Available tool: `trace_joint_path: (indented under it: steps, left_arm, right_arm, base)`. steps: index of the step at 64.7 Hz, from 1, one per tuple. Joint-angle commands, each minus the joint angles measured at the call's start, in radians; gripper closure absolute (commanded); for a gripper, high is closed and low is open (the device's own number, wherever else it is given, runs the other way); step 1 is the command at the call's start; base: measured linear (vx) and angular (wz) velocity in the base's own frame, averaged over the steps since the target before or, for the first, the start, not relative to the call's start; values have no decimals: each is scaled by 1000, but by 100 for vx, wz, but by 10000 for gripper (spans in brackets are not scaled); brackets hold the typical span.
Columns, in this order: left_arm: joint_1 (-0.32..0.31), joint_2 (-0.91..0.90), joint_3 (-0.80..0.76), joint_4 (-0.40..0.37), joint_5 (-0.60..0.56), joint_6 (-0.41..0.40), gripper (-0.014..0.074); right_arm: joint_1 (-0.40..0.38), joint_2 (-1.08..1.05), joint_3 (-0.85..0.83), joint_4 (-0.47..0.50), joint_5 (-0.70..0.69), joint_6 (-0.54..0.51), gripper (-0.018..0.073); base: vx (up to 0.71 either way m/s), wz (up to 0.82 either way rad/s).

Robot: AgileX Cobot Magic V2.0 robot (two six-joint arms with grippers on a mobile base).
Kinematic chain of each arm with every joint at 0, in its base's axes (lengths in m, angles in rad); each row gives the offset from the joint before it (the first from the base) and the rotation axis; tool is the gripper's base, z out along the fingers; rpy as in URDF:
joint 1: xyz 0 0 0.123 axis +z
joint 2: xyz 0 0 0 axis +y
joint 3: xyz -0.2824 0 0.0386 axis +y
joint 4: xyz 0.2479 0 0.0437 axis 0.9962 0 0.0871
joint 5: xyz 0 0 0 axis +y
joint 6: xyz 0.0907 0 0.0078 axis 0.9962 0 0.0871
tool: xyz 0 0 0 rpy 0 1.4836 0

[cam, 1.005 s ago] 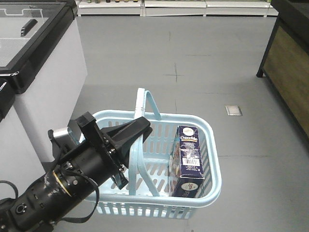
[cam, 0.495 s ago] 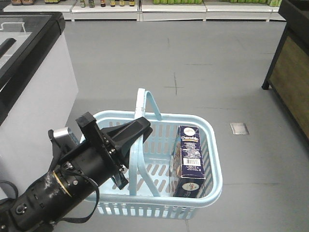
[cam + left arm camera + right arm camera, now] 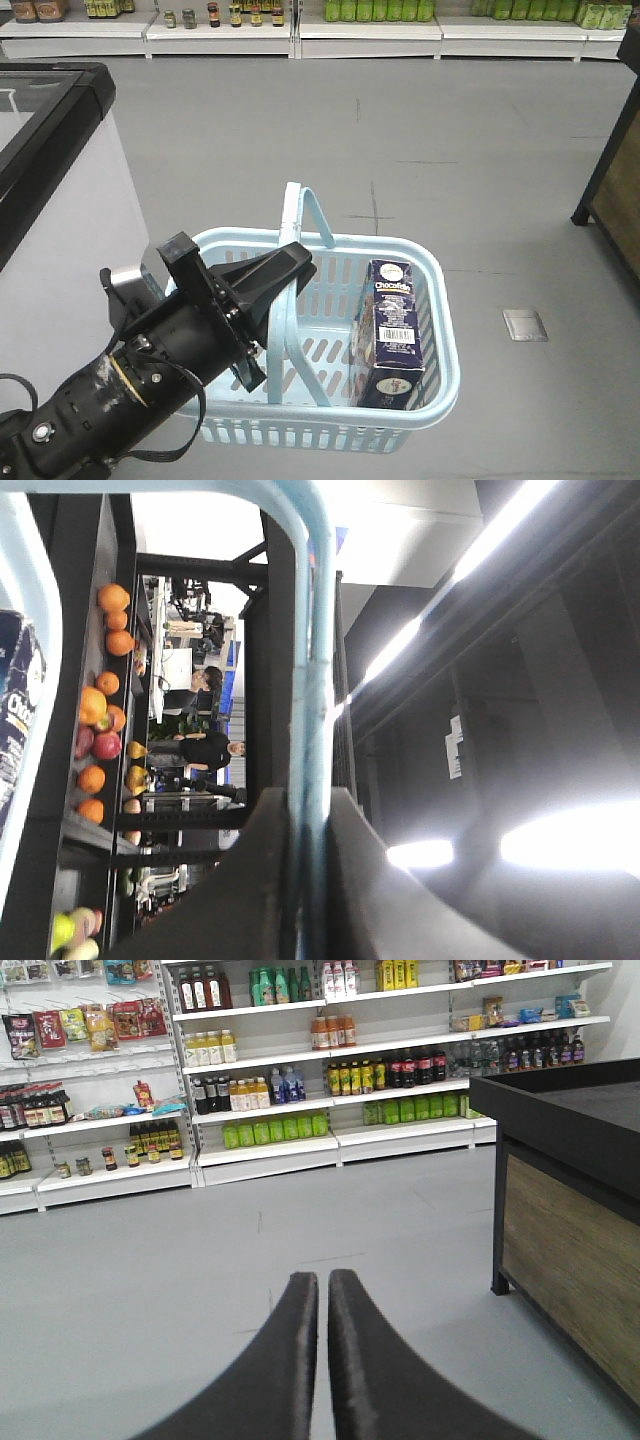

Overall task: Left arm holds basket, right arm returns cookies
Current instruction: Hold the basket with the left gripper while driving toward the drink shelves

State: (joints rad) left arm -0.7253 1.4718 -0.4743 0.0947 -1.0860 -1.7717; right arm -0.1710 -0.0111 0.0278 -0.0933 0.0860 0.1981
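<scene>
Front view: your left gripper [image 3: 292,266] clamps the basket [image 3: 441,312] by its handle [image 3: 282,322], with the cookies [image 3: 392,330] upright inside at its right. Left wrist view: both fingers pinch that handle. Right wrist view: your right gripper [image 3: 322,1286] seems closed, its fingers almost touching.

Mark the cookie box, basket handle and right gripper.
cookie box [image 3: 392,322], front view, its labelled front face.
basket handle [image 3: 316,680], left wrist view, mid-length of the blue bar.
right gripper [image 3: 323,1282], right wrist view, between its fingertips.
</scene>
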Motion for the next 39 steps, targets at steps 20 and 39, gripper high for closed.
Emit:
trace_joint_path:
  steps: [20,39]
  left_arm:
    - [-2,-41,-27,-8,-287,-1,599]
    - [-2,-41,-27,-9,-287,-1,599]
  right_arm:
    - [-4,11,18,-3,-71,-14,565]
    - [-4,11,18,-3,-72,-14,565]
  base:
    - [53,0]
    - [55,-1]
